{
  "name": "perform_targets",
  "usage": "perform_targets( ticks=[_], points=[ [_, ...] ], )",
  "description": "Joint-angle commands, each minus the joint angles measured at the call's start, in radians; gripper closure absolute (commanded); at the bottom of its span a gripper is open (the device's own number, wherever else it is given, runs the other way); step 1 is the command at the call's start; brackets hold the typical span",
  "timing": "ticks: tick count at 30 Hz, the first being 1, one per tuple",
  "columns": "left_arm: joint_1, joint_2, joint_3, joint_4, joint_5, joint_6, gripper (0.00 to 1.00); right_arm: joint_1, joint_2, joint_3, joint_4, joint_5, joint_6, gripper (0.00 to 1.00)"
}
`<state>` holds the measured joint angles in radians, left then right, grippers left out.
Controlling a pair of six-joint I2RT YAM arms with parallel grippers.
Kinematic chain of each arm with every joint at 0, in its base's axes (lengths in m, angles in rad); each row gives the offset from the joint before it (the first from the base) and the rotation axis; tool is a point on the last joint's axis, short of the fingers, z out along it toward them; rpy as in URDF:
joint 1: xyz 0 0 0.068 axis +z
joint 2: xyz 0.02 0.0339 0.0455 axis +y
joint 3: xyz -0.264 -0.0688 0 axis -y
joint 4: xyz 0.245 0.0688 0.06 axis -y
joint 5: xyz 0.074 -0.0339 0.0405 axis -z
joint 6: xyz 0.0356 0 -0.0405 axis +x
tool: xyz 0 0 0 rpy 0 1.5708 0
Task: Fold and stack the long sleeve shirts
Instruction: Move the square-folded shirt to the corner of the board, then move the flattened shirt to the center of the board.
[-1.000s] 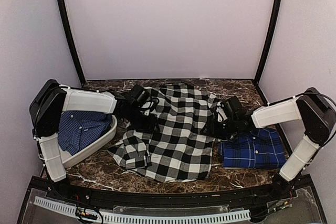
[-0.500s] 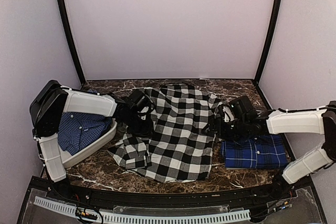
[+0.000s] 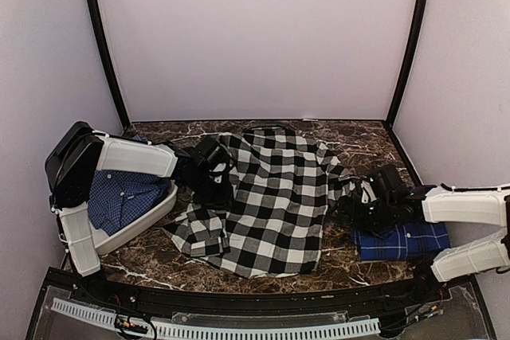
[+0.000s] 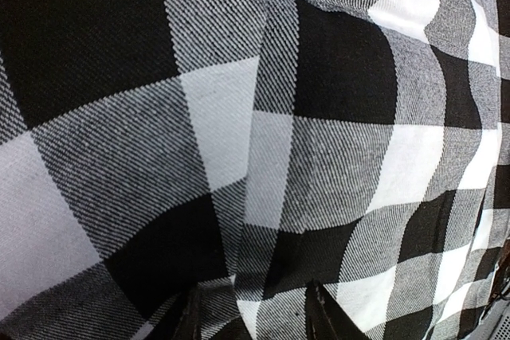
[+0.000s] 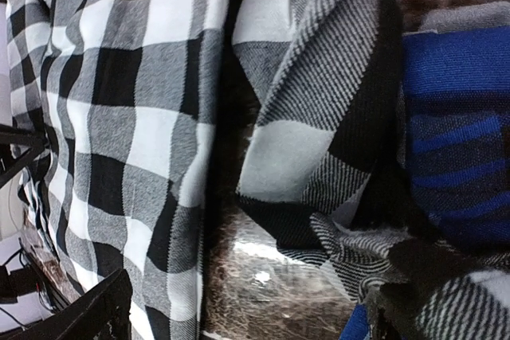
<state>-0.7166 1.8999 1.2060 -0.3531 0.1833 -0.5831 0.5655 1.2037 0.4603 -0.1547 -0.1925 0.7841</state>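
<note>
- Seen from above, a checked shirt (image 3: 275, 197) in big black and white squares lay spread open in the middle of a dark marble counter (image 3: 358, 137), its collar end towards 12 o'clock.
- At the shirt's 7 o'clock corner, one part was bunched into a loose heap.
- At 3 o'clock, one sleeve (image 3: 339, 185) ran out from the body towards the right claw (image 3: 351, 211), which lay low over the counter.
- Just beside that claw, at 4 o'clock, a folded blue plaid shirt (image 3: 414, 240) rested flat, partly under the white arm.
- The right wrist view showed the sleeve doubled over with bare counter beneath it, blue plaid cloth at 3 o'clock, and only dark edges of the claw at the bottom.
- The right claw was spread, not gripping.
- At 9 o'clock on the shirt, the left claw (image 3: 217, 189) was down on the checked cloth.
- Its wrist view was filled with checks, and a raised fold ran down between the two dark fingertips (image 4: 320, 316), so the claw was straddling that fold.
- Further out at 9 o'clock, a white bin (image 3: 147, 220) held a second blue shirt (image 3: 123, 197), partly covered by the left arm.
</note>
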Motion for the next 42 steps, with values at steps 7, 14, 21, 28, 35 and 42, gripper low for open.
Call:
perform_targets(
  ticks=[7,14,21,28,35,42],
  points=[
    [-0.070,0.023,0.012,0.038,0.110,-0.107,0.58,-0.066,-0.072,0.068,-0.116,0.050,-0.020,0.02],
    [-0.075,-0.023,0.062,-0.010,0.045,-0.112,0.57,0.013,0.031,0.200,-0.146,0.102,-0.053,0.01],
    [-0.073,-0.117,0.054,-0.125,-0.069,-0.057,0.51,0.030,0.110,0.172,-0.122,0.114,-0.057,0.18],
    [-0.073,-0.230,-0.089,-0.177,-0.072,-0.063,0.50,0.052,0.235,0.190,-0.059,0.069,-0.075,0.55],
    [-0.067,-0.322,-0.201,-0.234,-0.204,-0.081,0.50,0.017,0.301,0.288,-0.140,0.160,-0.145,0.99],
    [-0.063,-0.374,-0.274,-0.231,-0.190,-0.094,0.50,-0.106,0.348,0.352,-0.162,0.154,-0.243,1.00]
  ],
)
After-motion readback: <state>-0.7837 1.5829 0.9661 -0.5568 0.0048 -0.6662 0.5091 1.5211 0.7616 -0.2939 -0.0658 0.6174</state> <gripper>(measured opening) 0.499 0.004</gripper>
